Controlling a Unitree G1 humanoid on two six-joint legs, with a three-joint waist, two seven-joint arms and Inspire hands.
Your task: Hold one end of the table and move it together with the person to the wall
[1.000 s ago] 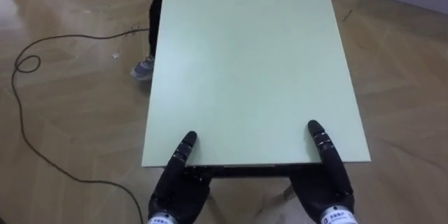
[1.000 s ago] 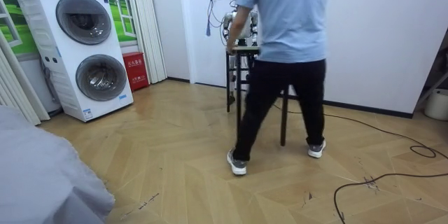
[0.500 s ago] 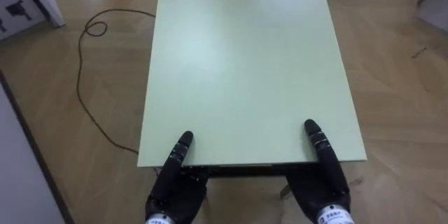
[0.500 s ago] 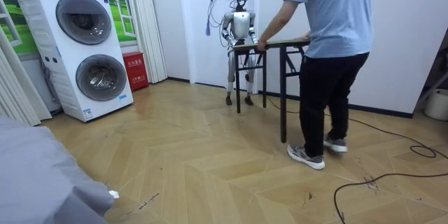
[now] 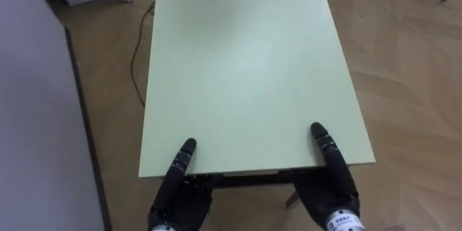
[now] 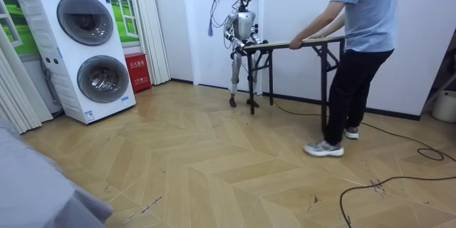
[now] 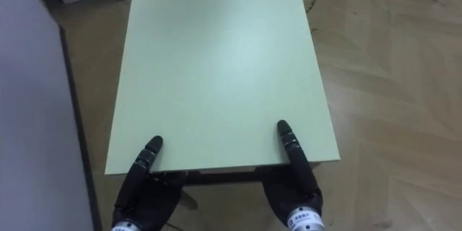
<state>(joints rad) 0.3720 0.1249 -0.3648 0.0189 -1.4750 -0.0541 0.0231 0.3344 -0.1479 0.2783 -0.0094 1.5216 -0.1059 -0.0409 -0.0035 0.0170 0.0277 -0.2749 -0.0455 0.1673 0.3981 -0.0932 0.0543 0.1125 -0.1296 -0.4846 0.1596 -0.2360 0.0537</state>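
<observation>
My left hand and right hand stay at the near edge of the desk, as they were half a second ago. Each lies partly on top and partly beneath it, and I cannot tell whether they grip. The pale green top stretches away from both hands. My head camera has swung, so a pale wall now stands just left of my left hand. In the room view the person, holding the far end, has stepped further toward that view's right, and the desk has gone along.

Silver torso and limbs, black left hand and right hand, white wrist tags.
</observation>
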